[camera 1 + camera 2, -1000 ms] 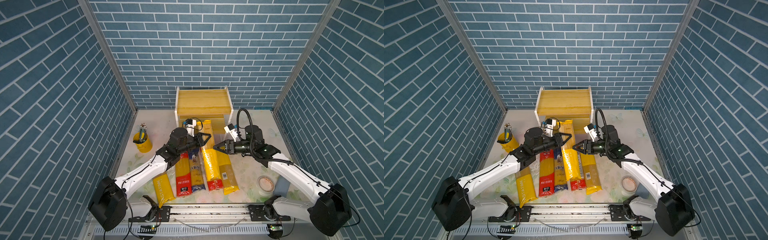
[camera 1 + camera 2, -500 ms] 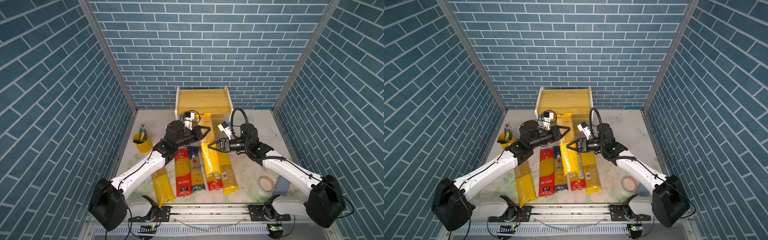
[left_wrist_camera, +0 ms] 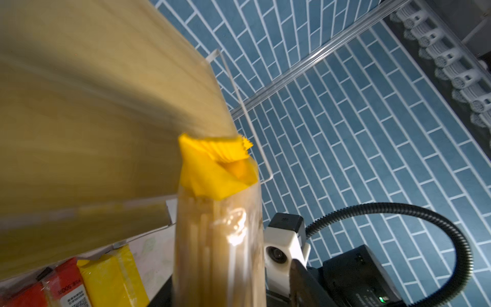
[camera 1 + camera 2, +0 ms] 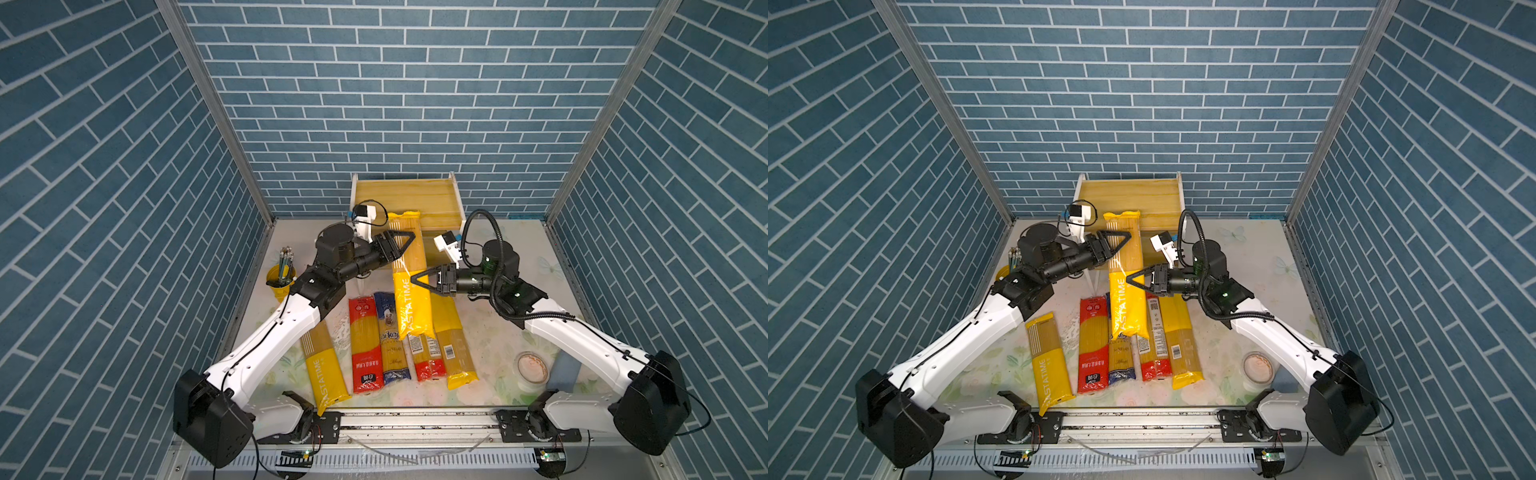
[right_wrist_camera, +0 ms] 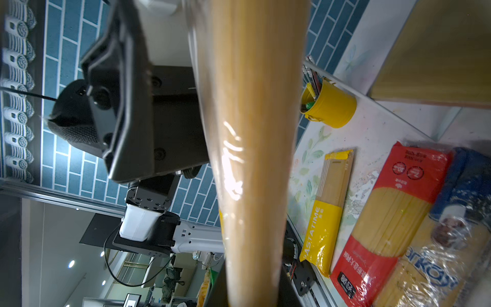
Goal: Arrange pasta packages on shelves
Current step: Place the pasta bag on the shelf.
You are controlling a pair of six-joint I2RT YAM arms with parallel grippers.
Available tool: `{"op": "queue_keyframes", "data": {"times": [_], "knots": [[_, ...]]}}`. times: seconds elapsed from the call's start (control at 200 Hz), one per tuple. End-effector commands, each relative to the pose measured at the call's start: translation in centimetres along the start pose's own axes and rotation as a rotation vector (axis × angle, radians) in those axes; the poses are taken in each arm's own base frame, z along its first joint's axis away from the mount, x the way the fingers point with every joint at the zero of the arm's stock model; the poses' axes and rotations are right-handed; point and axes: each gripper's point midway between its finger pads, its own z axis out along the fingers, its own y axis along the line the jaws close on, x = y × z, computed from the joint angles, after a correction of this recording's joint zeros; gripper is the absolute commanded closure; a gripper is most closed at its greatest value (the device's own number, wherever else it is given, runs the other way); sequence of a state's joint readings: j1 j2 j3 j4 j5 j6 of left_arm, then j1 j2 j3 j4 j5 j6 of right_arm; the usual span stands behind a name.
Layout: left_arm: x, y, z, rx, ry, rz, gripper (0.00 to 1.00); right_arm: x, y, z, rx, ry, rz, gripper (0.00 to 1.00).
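Right wrist — pencils [image 5: 311, 77] in cup [image 5: 333, 107]

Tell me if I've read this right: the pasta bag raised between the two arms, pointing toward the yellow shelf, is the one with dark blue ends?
Not quite. The raised bag is a yellow and tan one marked PASTATIME, clear in both top views. The blue-ended bag lies flat on the table, and the raised one does point toward the yellow shelf.

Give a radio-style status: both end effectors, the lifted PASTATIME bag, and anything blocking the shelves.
Left end effector beside lifted PASTATIME bag, grip unclear. Right end effector clamped on it mid-length. Far end at shelves front edge. No blocker seen.
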State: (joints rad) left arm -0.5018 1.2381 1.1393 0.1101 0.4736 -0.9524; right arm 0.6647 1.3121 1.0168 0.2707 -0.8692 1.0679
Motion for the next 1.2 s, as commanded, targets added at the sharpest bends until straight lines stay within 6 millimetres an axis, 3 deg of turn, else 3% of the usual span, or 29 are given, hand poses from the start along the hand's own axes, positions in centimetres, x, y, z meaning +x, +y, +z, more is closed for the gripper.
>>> {"op": "queue_keyframes", "data": {"times": [0.0,0.13,0.27,0.48,0.645,0.97,1.195], "knots": [[-2.8,-3.3,-2.0,0.07,-0.087,0.06,0.37,-3.8,5.9,-0.4,-0.126,-0.113,-0.112,1.0],[-3.4,-2.8,-3.1,0.043,-0.097,0.068,0.35,-4.9,6.5,-0.3,-0.107,-0.134,-0.095,1.0],[-4.4,-1.2,-4.9,-0.055,-0.124,0.094,0.35,-7.9,8.0,0.0,-0.042,-0.182,-0.088,1.0],[-5.5,1.7,-8.8,-0.302,-0.18,0.201,0.28,-12.1,7.0,2.3,0.037,-0.216,-0.016,1.0],[-5.9,3.4,-10.6,-0.445,-0.198,0.254,0.28,-16.0,6.3,3.4,0.087,-0.302,-0.012,1.0],[-5.5,3.8,-10.7,-0.44,-0.207,0.254,0.29,-21.0,4.1,6.9,0.155,-0.325,-0.014,1.0],[-5.1,3.8,-11.3,-0.434,-0.212,0.257,0.29,-21.5,3.1,8.6,0.164,-0.277,0.013,1.0]]}}
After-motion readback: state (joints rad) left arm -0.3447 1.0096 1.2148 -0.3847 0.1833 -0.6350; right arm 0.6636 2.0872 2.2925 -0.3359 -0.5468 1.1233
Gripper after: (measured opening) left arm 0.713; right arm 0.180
